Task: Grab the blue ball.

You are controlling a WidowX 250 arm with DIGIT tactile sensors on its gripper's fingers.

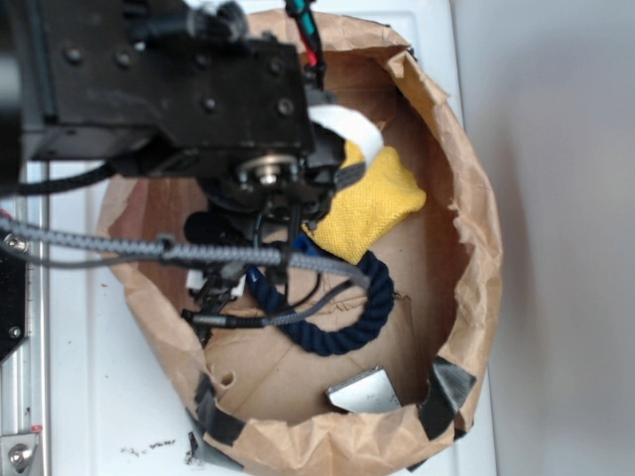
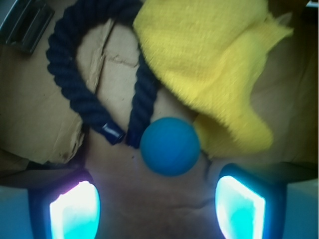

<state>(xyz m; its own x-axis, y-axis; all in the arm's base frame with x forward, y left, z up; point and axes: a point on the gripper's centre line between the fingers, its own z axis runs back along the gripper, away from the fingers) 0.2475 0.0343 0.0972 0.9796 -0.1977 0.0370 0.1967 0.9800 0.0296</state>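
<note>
Looking from outside, the arm hides the blue ball inside the paper bag (image 1: 466, 198). Seen from the wrist, the blue ball (image 2: 170, 146) touches the rope ring (image 2: 79, 89), beside the yellow cloth (image 2: 209, 59); the hand (image 2: 157, 206) gapes wide, and should straddle only the ball.

We see a robot test bench: a black arm (image 1: 169, 84) with loose cables (image 1: 149, 248) over a taped paper bin (image 1: 476, 248) on a white table (image 1: 89, 397).

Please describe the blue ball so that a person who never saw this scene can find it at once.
Look inside the brown paper bag, where the yellow cloth lies. The blue ball sits at the cloth's edge, beside the ends of the navy rope ring. It alone is smooth, round and teal-blue.
</note>
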